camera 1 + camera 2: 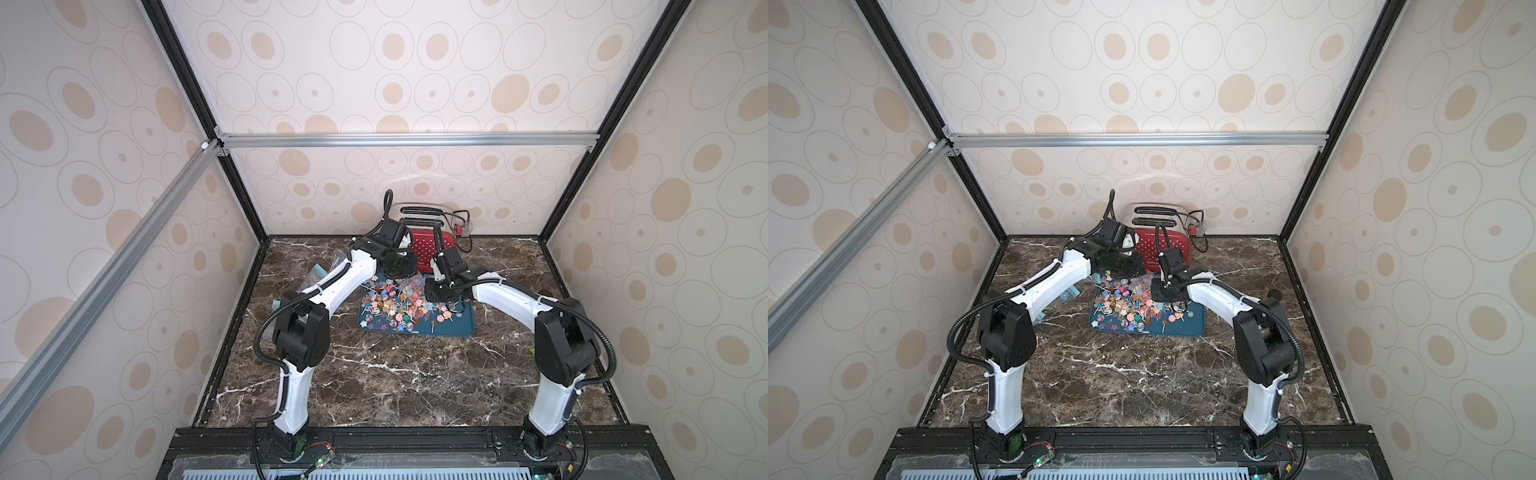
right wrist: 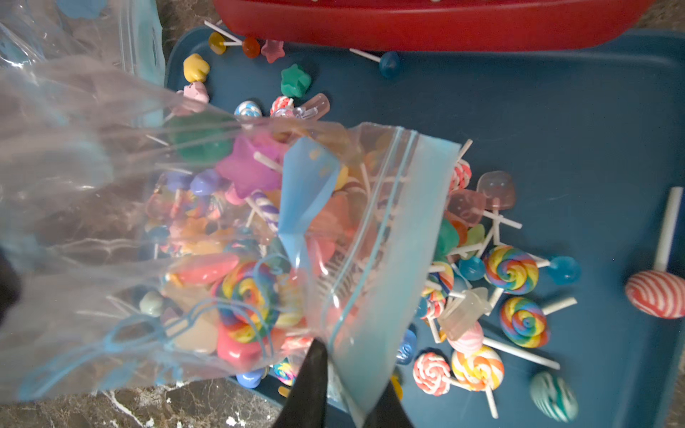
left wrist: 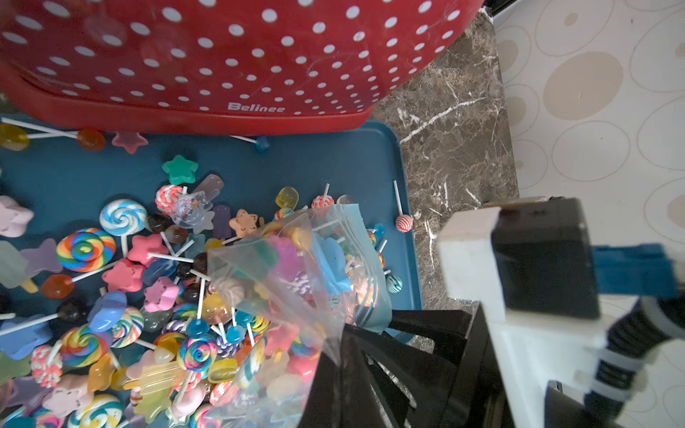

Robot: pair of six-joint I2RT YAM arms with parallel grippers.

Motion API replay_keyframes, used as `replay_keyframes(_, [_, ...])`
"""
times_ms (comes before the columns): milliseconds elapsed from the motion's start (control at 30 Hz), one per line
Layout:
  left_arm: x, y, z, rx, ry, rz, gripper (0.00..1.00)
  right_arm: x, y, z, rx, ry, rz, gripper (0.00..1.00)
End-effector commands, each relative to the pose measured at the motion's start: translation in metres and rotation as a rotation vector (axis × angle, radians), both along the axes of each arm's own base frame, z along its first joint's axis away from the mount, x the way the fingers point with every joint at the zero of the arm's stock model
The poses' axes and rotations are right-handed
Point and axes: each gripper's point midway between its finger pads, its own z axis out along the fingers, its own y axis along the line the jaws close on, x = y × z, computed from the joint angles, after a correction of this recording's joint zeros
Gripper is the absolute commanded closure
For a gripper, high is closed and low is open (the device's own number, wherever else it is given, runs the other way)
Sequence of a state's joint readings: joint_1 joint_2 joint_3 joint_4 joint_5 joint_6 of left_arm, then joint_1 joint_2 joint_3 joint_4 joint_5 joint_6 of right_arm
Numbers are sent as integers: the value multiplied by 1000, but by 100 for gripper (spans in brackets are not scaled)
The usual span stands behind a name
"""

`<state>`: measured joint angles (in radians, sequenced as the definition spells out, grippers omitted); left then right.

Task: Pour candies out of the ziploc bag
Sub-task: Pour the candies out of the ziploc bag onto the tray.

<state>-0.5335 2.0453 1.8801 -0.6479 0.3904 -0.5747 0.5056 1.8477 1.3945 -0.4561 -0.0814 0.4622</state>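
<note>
Candies [image 3: 122,281] mostly lie spilled on the blue tray [image 2: 556,129]; some sit in the ziploc bag [image 2: 111,166], zip end over the tray. My left hand [image 3: 339,344] is clenched on the bag's clear end. My right hand [image 2: 350,374] has its fingers apart w/ the zip edge btwn them. Red toaster [image 3: 222,55] at the tray's far edge, on the bench [image 1: 395,374].

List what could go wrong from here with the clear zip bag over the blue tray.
1. The clear plastic zip bag still holds many colourful lollipop candies, and its blue zip strip is folded across the mouth, so they may jam.
2. A red-and-white striped lollipop sits at the rim of the blue plastic tray; more could roll off.
</note>
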Motion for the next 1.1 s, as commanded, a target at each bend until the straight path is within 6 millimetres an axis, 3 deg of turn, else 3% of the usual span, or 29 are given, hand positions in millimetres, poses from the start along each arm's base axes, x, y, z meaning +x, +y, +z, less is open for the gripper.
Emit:
replay_keyframes(0, [6,0,13,3,-34,-22,100,-2,-7,9,3,-12,-24,79])
replay_keyframes(233, [3,-1,24,3,-45,-41,100,-6,-12,19,7,-26,-43,71])
replay_keyframes(500, [-4,-5,28,24,-44,-78,100,-12,-22,26,-7,-36,-78,53])
replay_keyframes(1067, [-14,-10,36,64,-53,-120,100,-21,-32,40,-10,-62,-96,49])
